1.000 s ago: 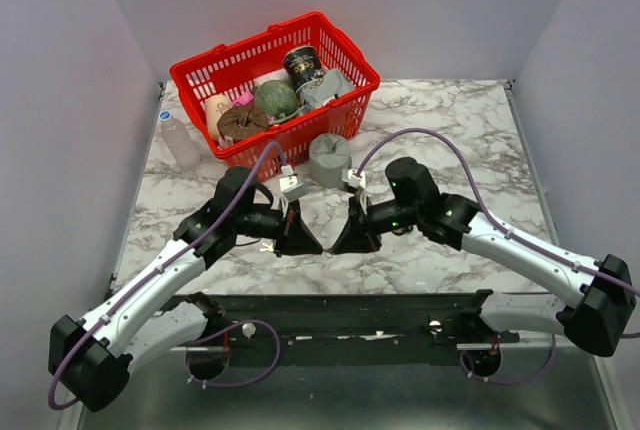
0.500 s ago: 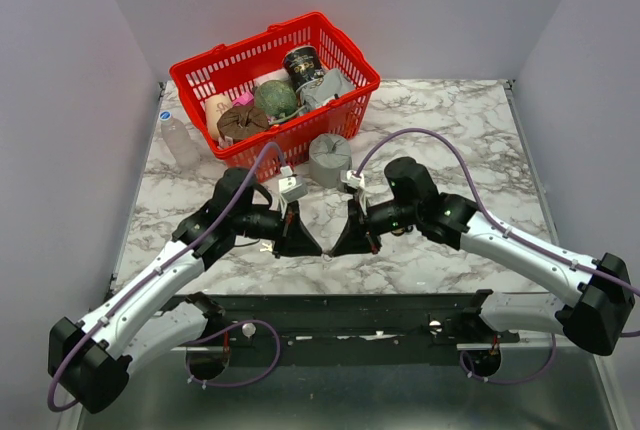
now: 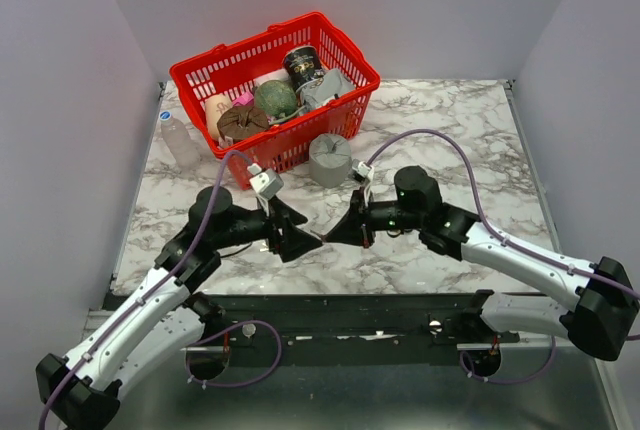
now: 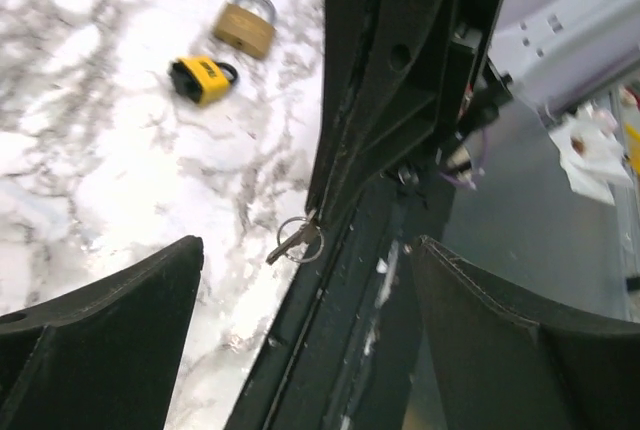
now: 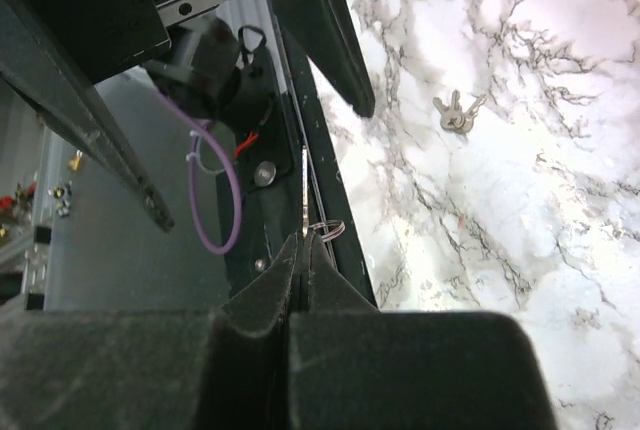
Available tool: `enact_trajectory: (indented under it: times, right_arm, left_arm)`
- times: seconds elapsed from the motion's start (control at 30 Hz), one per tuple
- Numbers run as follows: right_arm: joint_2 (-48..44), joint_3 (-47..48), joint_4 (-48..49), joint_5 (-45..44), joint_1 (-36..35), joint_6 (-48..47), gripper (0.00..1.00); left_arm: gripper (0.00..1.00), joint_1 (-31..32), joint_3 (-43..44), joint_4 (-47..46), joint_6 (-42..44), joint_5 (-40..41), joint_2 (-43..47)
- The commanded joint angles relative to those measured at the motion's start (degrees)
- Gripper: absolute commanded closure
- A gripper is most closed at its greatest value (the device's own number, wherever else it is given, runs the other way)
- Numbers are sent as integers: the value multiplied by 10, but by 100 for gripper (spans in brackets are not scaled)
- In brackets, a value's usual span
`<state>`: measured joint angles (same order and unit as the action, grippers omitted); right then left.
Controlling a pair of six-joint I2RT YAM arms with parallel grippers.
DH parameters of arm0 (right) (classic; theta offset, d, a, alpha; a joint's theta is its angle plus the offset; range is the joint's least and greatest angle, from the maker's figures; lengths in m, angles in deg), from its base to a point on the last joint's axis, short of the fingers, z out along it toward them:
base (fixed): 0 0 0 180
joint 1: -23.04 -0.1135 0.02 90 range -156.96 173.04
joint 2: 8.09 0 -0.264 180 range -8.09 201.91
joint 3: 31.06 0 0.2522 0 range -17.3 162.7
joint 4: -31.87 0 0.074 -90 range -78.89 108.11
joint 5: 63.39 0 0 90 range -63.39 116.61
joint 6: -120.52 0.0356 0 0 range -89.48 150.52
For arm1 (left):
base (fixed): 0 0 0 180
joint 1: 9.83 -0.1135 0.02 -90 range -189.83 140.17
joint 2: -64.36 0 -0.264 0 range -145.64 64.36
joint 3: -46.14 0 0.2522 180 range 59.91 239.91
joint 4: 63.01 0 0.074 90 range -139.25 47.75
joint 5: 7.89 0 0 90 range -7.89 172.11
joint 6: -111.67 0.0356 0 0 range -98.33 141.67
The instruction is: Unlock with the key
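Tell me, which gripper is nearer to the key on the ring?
Right. The right gripper is shut on the key, pinching it at the fingertips. The left gripper is open and points at the key from close by, without touching it.

The table point(image 3: 450, 130) is showing a smooth, glossy, marble-patterned top. Toward eleven o'clock in the left wrist view, a padlock point(image 4: 245, 25) is gleaming with a brushed brass body and a shiny steel shackle. The yellow lock point(image 4: 203, 78) just beside it is wearing what looks like a plastic cover. The key point(image 4: 285, 246) is glinting as bare metal. The right gripper point(image 5: 305, 238) is presenting matt black plastic fingers. At twelve o'clock in the top view, the basket point(image 3: 345, 50) is shining as red plastic.
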<state>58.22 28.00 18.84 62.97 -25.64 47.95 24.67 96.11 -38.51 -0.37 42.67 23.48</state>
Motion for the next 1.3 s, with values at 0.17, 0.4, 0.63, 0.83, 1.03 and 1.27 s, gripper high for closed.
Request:
enact_trajectory:
  times: [0.17, 0.4, 0.63, 0.83, 1.03, 1.27]
  right_arm:
    - [-28, -74, 236, -37, -2, 129, 99]
    - [-19, -86, 285, -28, -1, 153, 99]
    - [-24, -98, 318, -52, -1, 193, 99]
    - [-22, -107, 339, -65, -1, 211, 99]
    - [-17, -107, 344, -73, -2, 222, 99]
    - [-7, -106, 341, -80, -1, 228, 99]
  left_arm:
    - [8, -1, -167, -368, -259, 157, 92]
    - [20, -1, -171, -428, -295, 158, 72]
    - [33, -1, -149, -409, -286, 125, 49]
    - [51, 0, -148, -406, -291, 124, 47]
    - [66, -1, -150, -404, -300, 123, 55]
    - [79, 0, -155, -399, -305, 123, 61]
